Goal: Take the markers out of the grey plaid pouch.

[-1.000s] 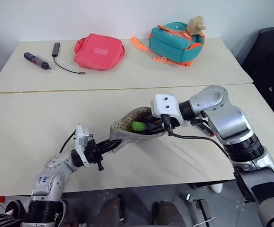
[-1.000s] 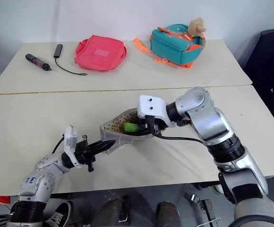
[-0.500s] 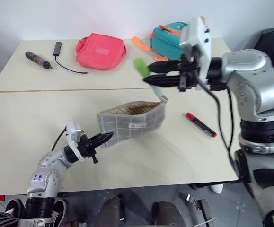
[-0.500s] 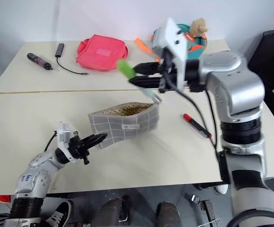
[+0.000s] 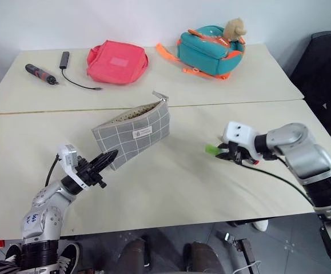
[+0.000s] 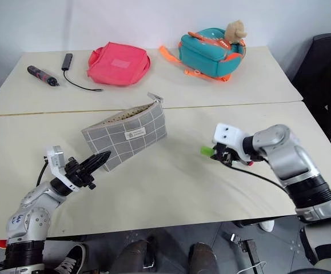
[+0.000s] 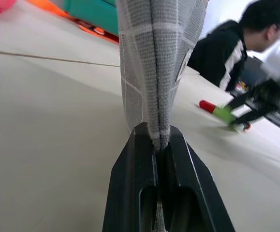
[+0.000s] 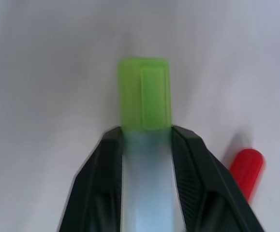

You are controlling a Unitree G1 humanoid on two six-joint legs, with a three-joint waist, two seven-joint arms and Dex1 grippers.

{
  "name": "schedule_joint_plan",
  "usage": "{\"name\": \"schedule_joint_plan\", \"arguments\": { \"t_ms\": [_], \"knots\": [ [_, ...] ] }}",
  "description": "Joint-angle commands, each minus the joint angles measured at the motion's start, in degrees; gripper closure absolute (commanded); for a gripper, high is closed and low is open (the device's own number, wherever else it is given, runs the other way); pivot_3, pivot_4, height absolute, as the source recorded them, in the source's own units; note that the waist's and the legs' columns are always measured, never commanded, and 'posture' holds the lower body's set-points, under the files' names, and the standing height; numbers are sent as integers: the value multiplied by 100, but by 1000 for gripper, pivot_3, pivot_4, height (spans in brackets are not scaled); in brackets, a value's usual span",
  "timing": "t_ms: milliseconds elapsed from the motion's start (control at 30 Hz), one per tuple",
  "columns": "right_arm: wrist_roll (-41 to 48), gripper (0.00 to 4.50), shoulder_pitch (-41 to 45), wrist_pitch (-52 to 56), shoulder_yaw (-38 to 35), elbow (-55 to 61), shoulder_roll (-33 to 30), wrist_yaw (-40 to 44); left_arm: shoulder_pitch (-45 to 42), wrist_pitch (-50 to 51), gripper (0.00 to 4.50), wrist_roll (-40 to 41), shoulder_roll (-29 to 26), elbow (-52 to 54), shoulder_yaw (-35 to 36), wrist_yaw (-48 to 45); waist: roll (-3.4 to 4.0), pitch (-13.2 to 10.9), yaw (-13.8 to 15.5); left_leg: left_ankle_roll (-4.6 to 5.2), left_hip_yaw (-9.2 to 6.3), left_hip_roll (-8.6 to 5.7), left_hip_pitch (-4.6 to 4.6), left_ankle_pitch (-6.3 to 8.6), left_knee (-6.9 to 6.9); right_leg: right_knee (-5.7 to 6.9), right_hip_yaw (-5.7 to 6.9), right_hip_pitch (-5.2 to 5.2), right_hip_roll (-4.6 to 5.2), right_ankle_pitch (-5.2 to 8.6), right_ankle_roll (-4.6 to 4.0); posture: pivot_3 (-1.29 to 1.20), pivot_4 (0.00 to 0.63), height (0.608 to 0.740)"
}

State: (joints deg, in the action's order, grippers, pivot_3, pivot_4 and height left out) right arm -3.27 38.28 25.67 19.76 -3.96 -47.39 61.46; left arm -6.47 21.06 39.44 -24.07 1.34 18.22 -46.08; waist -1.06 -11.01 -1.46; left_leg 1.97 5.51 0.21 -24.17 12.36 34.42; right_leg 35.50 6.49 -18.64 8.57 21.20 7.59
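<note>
Pouch (image 5: 132, 134) hangs lifted off the table (image 5: 171, 188), tilted, low corner pinched in the left gripper (image 5: 109, 156), whose jaws are clenched on the seam, as the left wrist view shows; the mouth with dotted lining faces up and away, zipper pull at the high corner. Green marker (image 5: 211, 149) is out, well right of the pouch, clamped between the right gripper's (image 8: 144, 137) fingers (image 8: 103, 159) with the green cap sticking past the tips, low over the table. Red marker (image 8: 246, 169) lies on the table just beside the green one, on its far side from the pouch, free of any grip. Progress, as a judgement: both markers look out of the pouch, so only setting down the green one and letting go seems left; the inside of the pouch is not visible enough to rule out more. Versus a second ago: then the right gripper was reaching into the open pouch held off the table by the left gripper, green marker inside; half a second ago it held the marker high above the pouch with the red one already on the table; now it has dropped beside the red one. The pouch has shifted left and is held about as high as before, mouth less gaping. Beyond the pouch, at the back: pink pouch (image 5: 117, 61), backpack (image 5: 211, 50), cabled tool (image 5: 39, 73), none of them moved.
</note>
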Motion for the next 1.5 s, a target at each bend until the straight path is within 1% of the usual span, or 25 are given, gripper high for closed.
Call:
{"name": "schedule_joint_plan", "arguments": {
  "t_ms": [33, 133, 167, 200, 267, 333, 467, 500, 567, 633, 700, 767, 833, 1033, 1100, 1167, 1200, 1267, 1300, 1367, 1433, 1500],
  "knots": [
    [-98, 3452, -231, 60, -67, 52, 147, -224, 156, 0, 4500, 186, -3, 252, 217, 51, -9, 6, 6, -2, -3, 0, 1, 3, 6, -4, 1, 4, 1, 0, 0, 0, 150, 740],
    [66, 3452, -330, 203, -183, 120, 365, -266, 215, 103, 4500, 285, 38, 291, 261, 135, -18, 11, 4, -27, -7, 4, 1, 18, 16, -6, 0, 11, 1, 0, 1, 0, 150, 740],
    [186, 3452, -326, 466, -232, 161, 427, -185, 226, 105, 4500, 272, 53, 303, 268, 201, -18, 11, 4, -28, -7, 5, 1, 18, 17, -7, -1, 11, 1, 0, 1, 0, 150, 740],
    [244, 2716, -331, 571, -258, 195, 458, -118, 240, 117, 4500, 261, 65, 317, 280, 269, -18, 11, 4, -29, -7, 8, 1, 18, 18, -7, -3, 11, 0, 0, 1, 0, 150, 740],
    [324, 2143, -326, 693, -313, 291, 500, -44, 243, 181, 4500, 349, 102, 331, 350, 368, -18, 11, 2, -30, -9, 13, 2, 18, 17, -6, -13, 10, -1, 0, 0, 0, 150, 740],
    [451, 1472, -254, 728, -472, 356, 609, -86, 230, 238, 4500, 442, 112, 321, 458, 478, -18, 11, -14, -35, -10, 15, 2, 21, 15, -6, -18, 7, -3, 0, -1, 0, 150, 740],
    [872, 88, 14, 583, -933, 405, 1033, -279, 209, 346, 4500, 693, 139, 321, 757, 779, -17, 10, -28, -39, -5, 25, 1, 24, 13, 1, -6, 1, -13, 3, -7, 0, 150, 740],
    [1095, 13, 76, 612, -1088, 494, 1176, -269, 182, 395, 4500, 779, 141, 307, 875, 916, -15, 9, -25, -19, -4, 27, 1, 12, 13, 2, 3, -1, -15, 3, -8, 0, 150, 740],
    [1613, 13, 207, 876, -1477, 649, 1503, -353, 96, 479, 4500, 943, 149, 274, 1115, 1266, -14, 8, -12, -16, -5, 27, 0, 10, 13, 4, 7, -2, -15, 4, -9, 0, 150, 740],
    [1982, 13, 233, 1052, -1798, 745, 1729, -501, -40, 701, 4500, 1353, 214, 210, 1472, 1817, -15, 8, -2, -14, -7, 27, -1, 10, 14, 7, 7, 0, -13, 3, -9, 0, 150, 740],
    [2086, 13, 160, 1004, -1913, 805, 1783, -588, -138, 948, 4500, 1815, 320, 157, 1814, 2376, -18, 10, 36, -10, -21, 24, -1, 14, 20, 6, 2, 10, -7, 3, -8, 0, 150, 740],
    [2082, 0, 32, 814, -1877, 875, 1744, -570, -147, 1216, 3901, 2297, 433, 171, 2053, 2763, -20, 10, 73, -15, -23, 20, -1, 27, 26, 3, -13, 15, -2, 2, -6, 0, 150, 740],
    [2115, 0, -137, 800, -1828, 937, 1758, -599, -54, 1337, 3388, 2474, 485, 216, 2152, 2951, -20, 10, 96, -25, -20, 12, -1, 36, 26, 4, -18, 14, -1, 1, -3, 0, 150, 740],
    [2128, 0, -287, 758, -1718, 949, 1775, -666, 345, 1431, 1498, 2651, 547, 415, 2204, 3113, -20, 10, 105, -15, -1, 14, -1, 29, 25, 3, -6, 2, -9, 1, -3, 0, 150, 740],
    [2116, 0, -282, 717, -1713, 919, 1700, -634, 675, 1371, 810, 2344, 402, 737, 2003, 2829, -20, 10, 105, -28, 0, 17, -1, 36, 25, 3, -3, 1, -10, 1, -3, 0, 150, 740],
    [2154, 0, -282, 726, -1781, 879, 1613, -610, 1145, 1198, 181, 1763, 141, 1219, 1602, 2380, -20, 10, 109, -32, 3, 15, -1, 39, 25, 1, -7, 1, -9, 1, -3, 0, 150, 740],
    [2192, 0, -298, 743, -1833, 867, 1560, -590, 1362, 1068, 44, 1512, 51, 1452, 1443, 2212, -20, 10, 111, -33, 4, 15, -1, 39, 24, -2, -10, 0, -9, 1, -3, 0, 150, 740],
    [2240, 0, -375, 724, -1946, 838, 1419, -562, 1712, 963, 44, 1409, -18, 1890, 1309, 2003, -19, 9, 131, -37, 13, 16, -1, 42, 16, -9, -15, -4, -10, 1, -3, 0, 150, 740],
    [2250, 0, -421, 687, -2010, 811, 1340, -548, 1917, 792, 44, 1170, -114, 2127, 1184, 1806, -19, 9, 144, -37, 14, 16, -2, 42, 14, -15, -19, -4, -7, 1, -4, 0, 150, 740],
    [2359, 0, -529, 659, -2367, 663, 1200, -625, 2396, 133, 44, 186, -489, 2564, 828, 1313, -22, 11, 155, -39, 10, 17, -5, 43, 9, -35, -39, -2, -4, 1, -4, 0, 150, 740],
    [2310, 0, -633, 263, -2962, 93, 1085, -1000, 2487, -245, 44, -296, -757, 2762, 779, 1166, -20, 11, 173, -44, 15, 19, -5, 41, -17, -70, -47, -1, -7, -2, -10, 0, 150, 740],
    [2150, 0, -788, -150, -3158, -344, 903, -1097, 2443, -521, 44, -718, -934, 2681, 723, 1144, -18, 10, 216, -45, 25, 18, -6, 40, -29, -81, -46, -6, -7, -3, -11, 0, 150, 740]
  ]
}}
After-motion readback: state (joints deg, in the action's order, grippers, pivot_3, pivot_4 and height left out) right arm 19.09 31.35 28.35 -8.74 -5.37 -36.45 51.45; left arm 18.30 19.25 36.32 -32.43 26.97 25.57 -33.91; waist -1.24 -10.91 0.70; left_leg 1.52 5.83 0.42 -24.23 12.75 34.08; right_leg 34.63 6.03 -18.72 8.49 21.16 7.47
